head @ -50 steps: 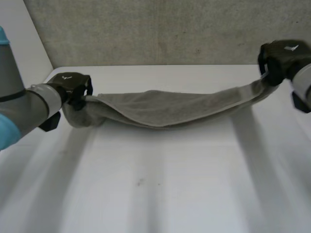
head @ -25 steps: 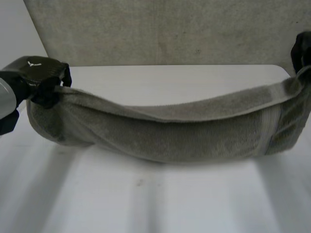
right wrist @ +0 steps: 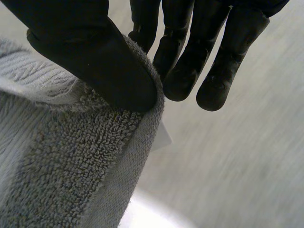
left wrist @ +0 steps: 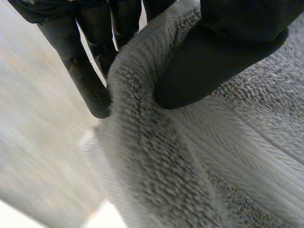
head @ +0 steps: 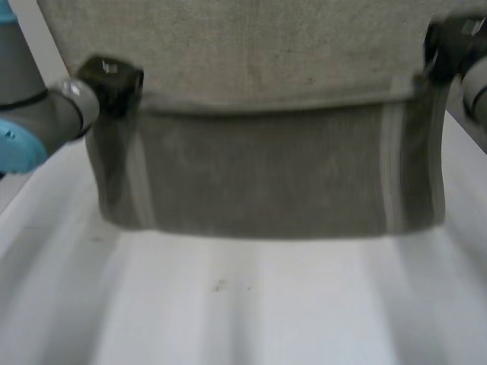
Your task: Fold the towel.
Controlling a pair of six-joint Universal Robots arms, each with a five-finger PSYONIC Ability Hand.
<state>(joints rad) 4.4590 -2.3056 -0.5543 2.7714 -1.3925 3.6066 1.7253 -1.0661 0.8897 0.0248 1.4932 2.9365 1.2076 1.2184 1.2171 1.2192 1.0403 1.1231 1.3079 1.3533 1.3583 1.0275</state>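
Note:
A grey terry towel hangs stretched out in the air between my two hands, its lower edge just above the white table. My left hand holds the towel's upper left corner; in the left wrist view the thumb pinches the towel against the fingers. My right hand holds the upper right corner; in the right wrist view its thumb presses the towel against the fingers.
A grey wall rises behind the table's far edge. Bare white table surface lies in front of the hanging towel.
Both hands have risen and lifted the towel higher above the table. The sagging, bunched towel has opened into a flat hanging sheet.

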